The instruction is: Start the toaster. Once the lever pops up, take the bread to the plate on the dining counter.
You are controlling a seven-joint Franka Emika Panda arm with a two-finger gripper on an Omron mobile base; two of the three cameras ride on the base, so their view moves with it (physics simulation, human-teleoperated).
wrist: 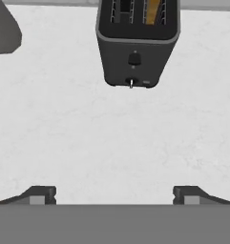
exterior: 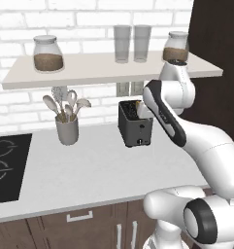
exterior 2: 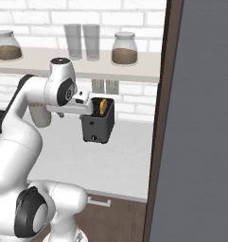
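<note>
One grey-white worktop [exterior: 99, 170] spans the scene below a white brick wall, with dark wood cabinets [exterior: 89, 226] beneath it. One tall dark panel [exterior 2: 200, 132] stands at the right of the right base view. One pale shelf [exterior: 108, 68] hangs on the wall above the worktop. One black cooktop [exterior: 4, 168] is set into the worktop at the far left of the left base view.

One white arm [exterior: 206, 151] reaches from the base toward the back of the worktop. Its gripper [wrist: 114, 194] looks down at the bare worktop in front of the toaster; the two dark fingertips [wrist: 40, 194] stand wide apart with nothing between them.

One toaster [exterior: 135, 124], boxy and dark, stands on the worktop near the wall, below the shelf and under two wall sockets [exterior: 129, 88]. In the hand view its two slots show on top and a small knob sits low on its front. One slice of bread [wrist: 153, 10], tan-yellow, stands in the right-hand slot as the hand view shows it; the other slot looks empty.

On the shelf there are two lidded glass jars [exterior: 47, 53] with brown contents, one at each end, and two empty clear glasses [exterior: 122, 44] side by side between them.

One grey utensil cup [exterior: 67, 129] stands on the worktop well to the left of the toaster in the left base view, holding several pale spoons [exterior: 65, 103]; their exact number cannot be told.
</note>
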